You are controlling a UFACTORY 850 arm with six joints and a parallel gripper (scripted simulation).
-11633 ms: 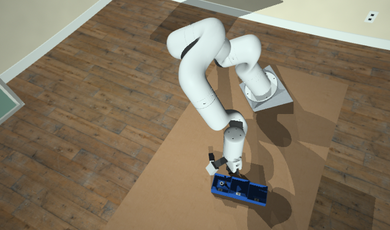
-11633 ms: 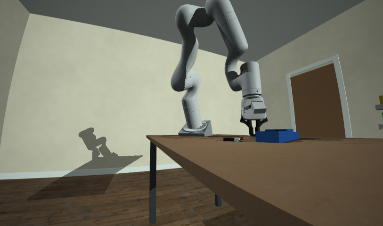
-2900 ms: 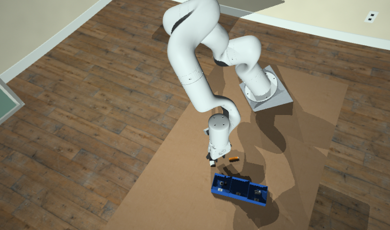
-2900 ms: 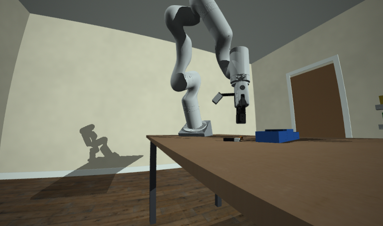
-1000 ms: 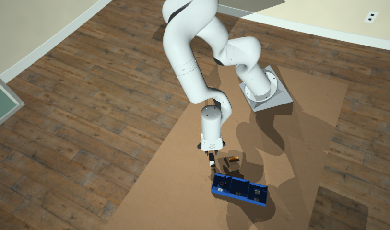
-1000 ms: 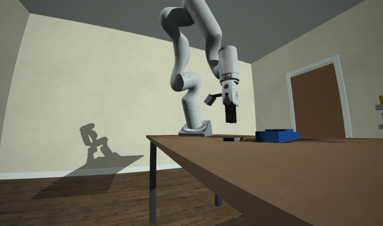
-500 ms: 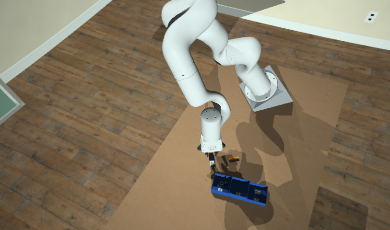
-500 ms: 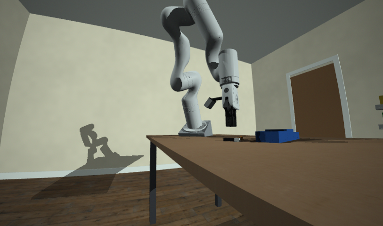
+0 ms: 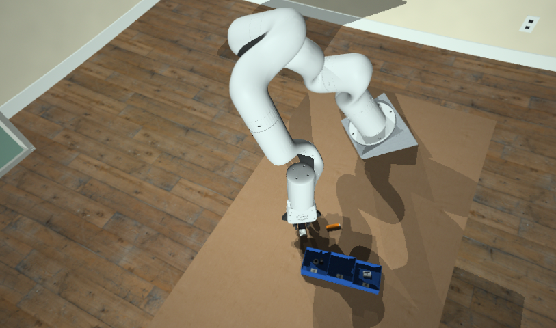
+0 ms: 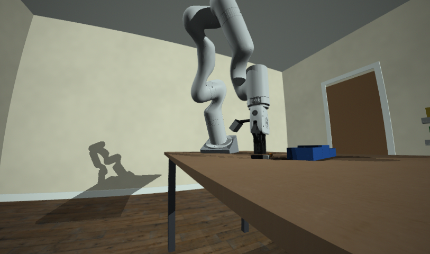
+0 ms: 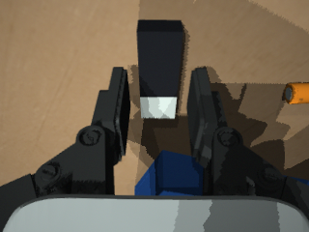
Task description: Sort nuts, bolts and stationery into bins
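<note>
A small black block with a white end (image 11: 160, 72) lies flat on the table. My gripper (image 11: 158, 86) is down at table height and straddles its white end, with a finger on each side. A gap shows on both sides, so the fingers stand partly open and do not touch it. In the top view the gripper (image 9: 301, 231) stands just behind the blue bin row (image 9: 340, 269). A short orange piece (image 9: 333, 226) lies to its right and also shows in the wrist view (image 11: 297, 93). The bin letters are too small to read.
The blue bin row has three compartments. The left one holds a dark small part (image 9: 319, 260) and the right one a grey part (image 9: 366, 274). The bin row (image 10: 310, 152) stands close in front of the fingers. The arm's base (image 9: 376, 126) is at the table's back.
</note>
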